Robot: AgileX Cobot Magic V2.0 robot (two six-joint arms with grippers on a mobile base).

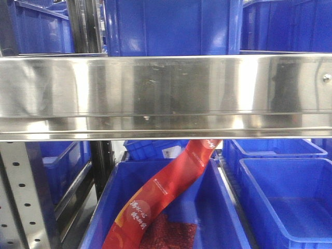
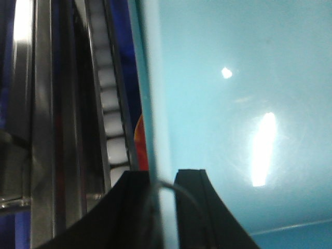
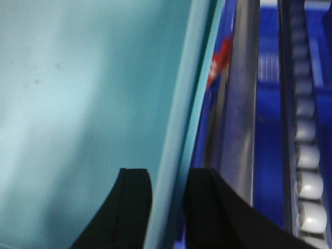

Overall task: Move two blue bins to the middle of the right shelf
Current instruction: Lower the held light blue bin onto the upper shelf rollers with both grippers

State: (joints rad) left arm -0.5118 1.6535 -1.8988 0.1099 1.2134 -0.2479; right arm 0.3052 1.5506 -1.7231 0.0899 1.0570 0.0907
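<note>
A pale sky-blue bin fills both wrist views. In the left wrist view its smooth wall (image 2: 233, 104) takes up the right side, and its rim runs down between the black fingers of my left gripper (image 2: 163, 174), which is shut on it. In the right wrist view the same pale bin (image 3: 78, 104) fills the left side, and my right gripper (image 3: 170, 174) is shut on its rim, one finger inside and one outside. Only one pale bin shows. Neither the pale bins nor the grippers appear in the front view.
A steel shelf beam (image 1: 166, 93) crosses the front view with dark blue bins (image 1: 285, 202) above and below it. A red bag (image 1: 161, 202) leans in the lower middle bin. Roller tracks (image 2: 111, 124) (image 3: 306, 155) and steel rails run close beside the held bin.
</note>
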